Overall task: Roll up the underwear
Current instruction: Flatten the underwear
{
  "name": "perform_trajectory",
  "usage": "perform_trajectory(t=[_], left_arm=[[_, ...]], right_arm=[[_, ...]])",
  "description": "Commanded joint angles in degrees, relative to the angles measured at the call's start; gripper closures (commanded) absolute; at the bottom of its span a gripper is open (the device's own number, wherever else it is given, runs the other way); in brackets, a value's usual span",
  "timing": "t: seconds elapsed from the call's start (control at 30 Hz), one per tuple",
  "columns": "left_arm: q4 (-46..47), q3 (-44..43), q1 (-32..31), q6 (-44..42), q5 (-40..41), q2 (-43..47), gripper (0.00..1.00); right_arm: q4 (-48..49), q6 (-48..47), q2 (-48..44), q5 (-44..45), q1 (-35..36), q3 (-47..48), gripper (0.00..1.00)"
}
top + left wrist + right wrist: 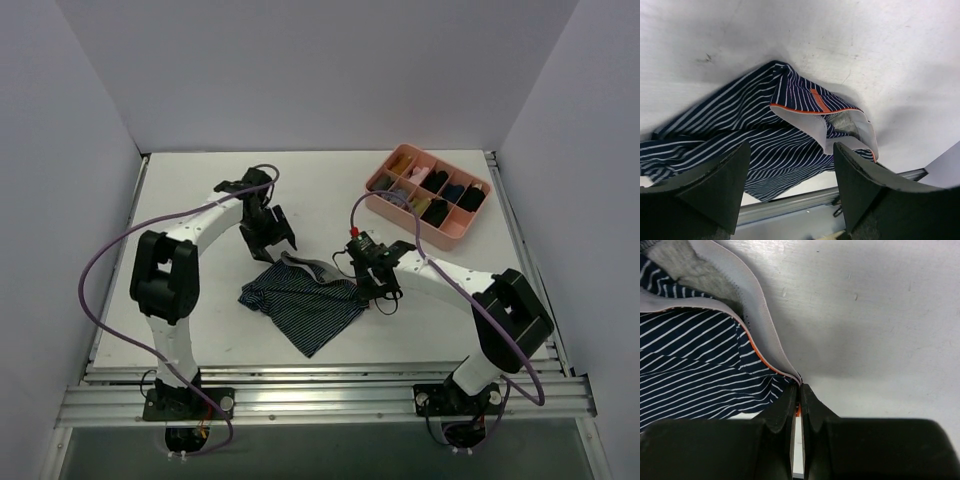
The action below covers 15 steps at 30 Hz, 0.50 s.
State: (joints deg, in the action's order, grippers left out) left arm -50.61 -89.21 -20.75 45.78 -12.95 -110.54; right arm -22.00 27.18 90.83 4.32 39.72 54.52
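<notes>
Crumpled navy pinstriped underwear (305, 308) (soft grey waistband, orange piping) on a matte white table (200, 190); right gripper (800, 389) clenched on the waistband edge, left gripper (791, 146) hanging above with jaws spread, empty

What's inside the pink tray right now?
Pink tray: dark rolled bundles sit in several compartments; the far-left ones hold yellowish items, too small to identify. Whatever lies beneath the bundles is covered. The underwear is outside, on the table.

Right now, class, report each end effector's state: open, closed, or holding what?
Left end effector: open, holding nothing.
Right end effector: closed, pinching the waistband edge of the underwear.
</notes>
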Motion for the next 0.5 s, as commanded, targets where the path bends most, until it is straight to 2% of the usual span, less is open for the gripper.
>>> perform_trajectory(t=[0.0,0.2,0.33,0.47], left_arm=[[-0.5,-1.1,-1.5,9.2,-0.1,-1.6,0.25],[-1.9,-0.5,-1.9,12.2,2.0,-4.2,0.25],[0.3,0.5,-1.8,13.5,3.9,-4.9,0.25],[0.2,-1.8,-1.7,13.5,4.6,-7.3,0.26]], right_arm=[[-0.7,0.8,-2.8,-1.7,0.0,0.8,1.00],[0.2,0.4,-2.9,-2.6,0.0,0.3,1.00],[0.5,0.4,-3.5,-3.1,0.0,-0.6,1.00],[0.6,-0.1,-4.1,-3.1,0.0,-1.6,1.00]])
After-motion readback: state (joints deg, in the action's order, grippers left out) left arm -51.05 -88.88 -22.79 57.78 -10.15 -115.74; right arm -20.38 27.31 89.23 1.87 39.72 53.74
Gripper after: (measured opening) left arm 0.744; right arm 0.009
